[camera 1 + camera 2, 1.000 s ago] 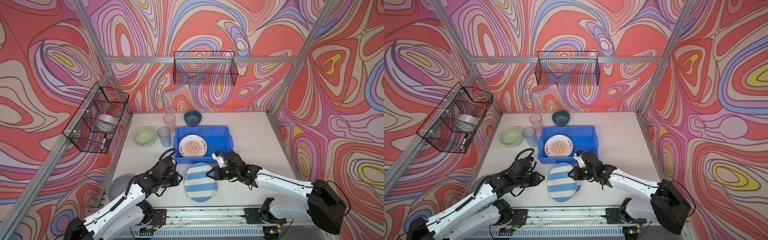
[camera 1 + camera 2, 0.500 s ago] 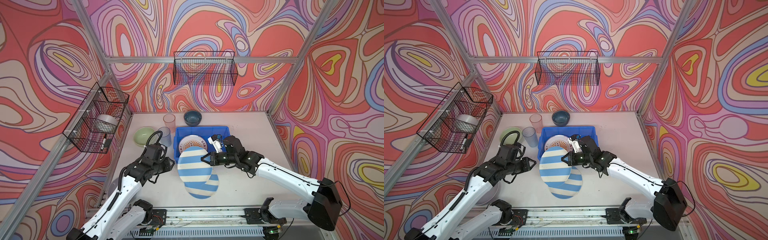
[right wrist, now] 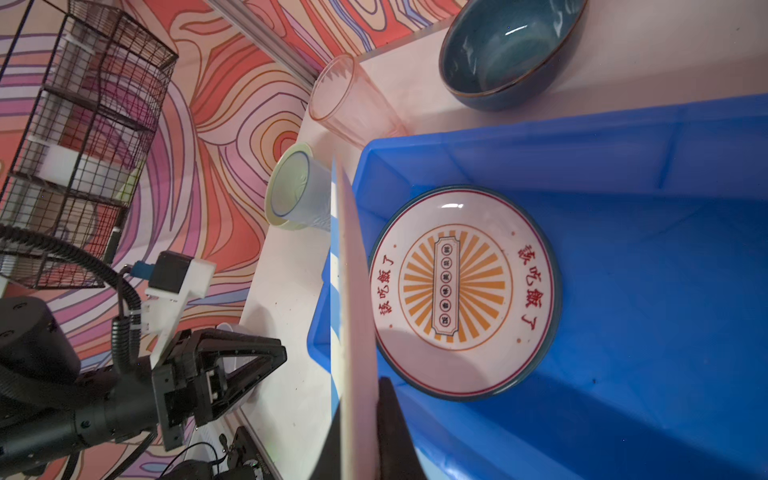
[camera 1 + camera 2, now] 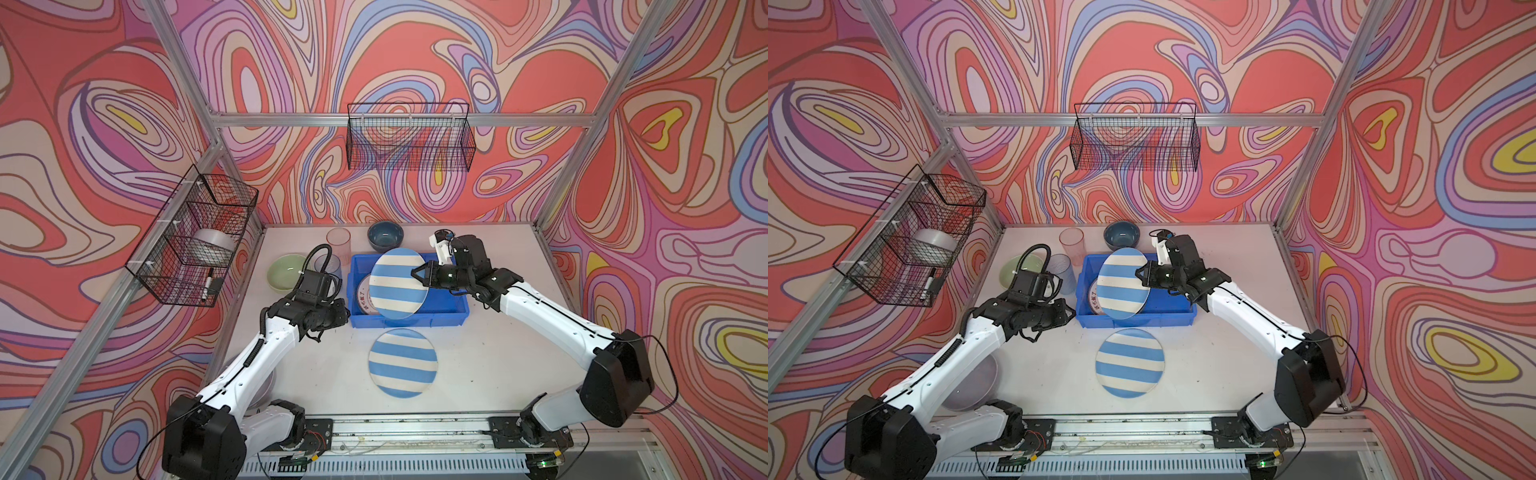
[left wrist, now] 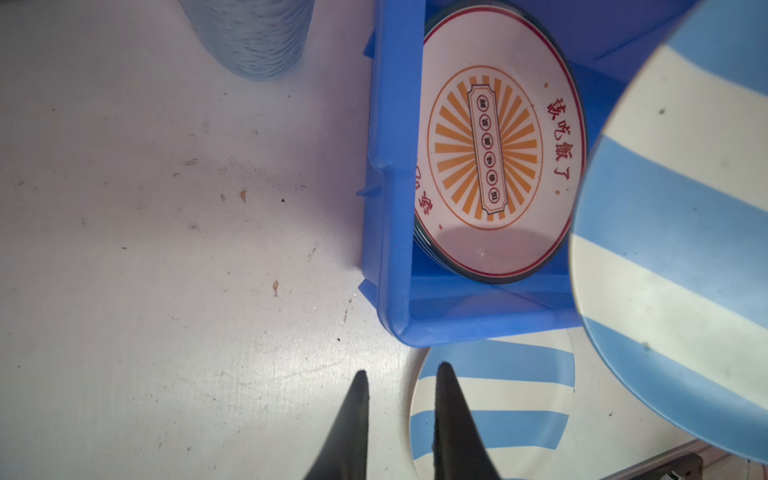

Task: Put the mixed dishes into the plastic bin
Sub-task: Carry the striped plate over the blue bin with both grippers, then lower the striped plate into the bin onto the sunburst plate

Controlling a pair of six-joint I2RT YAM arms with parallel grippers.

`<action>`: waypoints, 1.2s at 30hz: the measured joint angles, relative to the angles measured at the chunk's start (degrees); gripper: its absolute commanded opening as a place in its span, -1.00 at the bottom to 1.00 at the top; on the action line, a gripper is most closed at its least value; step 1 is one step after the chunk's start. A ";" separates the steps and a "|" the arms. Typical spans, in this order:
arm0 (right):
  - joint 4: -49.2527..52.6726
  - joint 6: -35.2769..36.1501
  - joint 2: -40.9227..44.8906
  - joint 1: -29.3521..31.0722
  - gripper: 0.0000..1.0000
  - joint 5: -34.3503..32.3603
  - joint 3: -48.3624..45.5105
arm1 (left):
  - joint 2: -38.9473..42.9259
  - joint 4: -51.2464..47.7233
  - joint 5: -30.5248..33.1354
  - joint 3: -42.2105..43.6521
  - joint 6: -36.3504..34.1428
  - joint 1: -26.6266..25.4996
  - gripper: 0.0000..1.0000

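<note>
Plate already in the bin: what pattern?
White plate, orange sunburst, red lettering, dark rim; right wrist view shows it best.

The only writing I can read is on the plate (image 3: 463, 291) lying in the bin (image 3: 673, 174). Red Chinese characters, 該吃飯了, curve inside its rim, once on either side of the orange sunburst (image 3: 484, 286). The small circled characters down the centre banner (image 3: 446, 286) are too tiny to read.
</note>
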State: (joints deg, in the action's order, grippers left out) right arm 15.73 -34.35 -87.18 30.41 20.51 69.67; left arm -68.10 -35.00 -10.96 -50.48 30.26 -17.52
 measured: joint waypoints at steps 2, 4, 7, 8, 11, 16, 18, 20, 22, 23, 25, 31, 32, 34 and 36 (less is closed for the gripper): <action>-0.76 0.20 -2.56 -0.68 -1.00 0.28 0.96 | -1.55 1.31 0.00 -0.31 -0.28 0.00 -0.63; -1.68 0.26 -4.94 -1.14 -1.00 0.52 1.75 | -2.82 2.32 0.00 -0.44 -0.46 0.00 -0.64; -3.19 0.22 -8.26 -1.46 -1.00 1.09 2.64 | -4.61 3.56 0.00 -0.52 -0.74 0.00 -0.66; -3.85 0.20 -9.14 -1.49 -1.00 1.40 2.80 | -5.16 3.80 0.02 -0.55 -0.85 0.00 -0.66; -5.97 -0.07 -11.21 -1.53 -1.00 2.43 2.89 | -6.60 4.35 0.11 -0.57 -1.22 0.00 -0.69; -9.20 -1.29 -14.12 -1.53 -0.99 4.66 3.50 | -8.98 5.18 0.28 -1.01 -1.55 0.00 -0.74; -10.82 -1.81 -15.43 -1.53 -0.98 5.53 3.67 | -9.62 5.55 0.22 -1.09 -1.57 0.00 -0.76; -12.04 -2.38 -16.79 -1.53 -0.96 6.36 3.69 | -9.81 5.73 0.07 -1.14 -1.60 0.00 -0.77; -12.68 -2.89 -18.10 -1.53 -0.95 7.21 3.69 | -9.97 5.75 0.04 -1.22 -1.62 0.00 -0.77; -12.90 -3.17 -18.67 -1.53 -0.93 7.50 3.69 | -10.01 5.73 0.02 -1.29 -1.62 0.00 -0.78; -13.49 -3.63 -19.52 -1.57 -0.90 8.02 3.69 | -10.03 5.73 0.04 -1.29 -1.66 0.00 -0.78; -13.97 -4.28 -20.52 -1.79 -0.75 9.11 3.69 | -10.05 5.66 0.02 -1.40 -1.79 0.00 -0.79; -13.97 -4.31 -20.52 -1.84 -0.70 9.27 3.69 | -10.05 5.66 0.00 -1.40 -1.79 0.02 -0.79; -13.94 -4.20 -20.52 -1.86 -0.61 9.66 3.69 | -10.08 5.66 0.00 -1.42 -1.79 0.02 -0.79; -13.75 -3.98 -20.52 -1.86 -0.53 9.88 3.69 | -10.10 5.66 0.00 -1.44 -1.79 0.02 -0.79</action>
State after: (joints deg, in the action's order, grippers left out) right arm 1.98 -38.33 -107.70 28.56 30.39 73.36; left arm -78.19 -29.34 -10.96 -51.92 28.47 -17.50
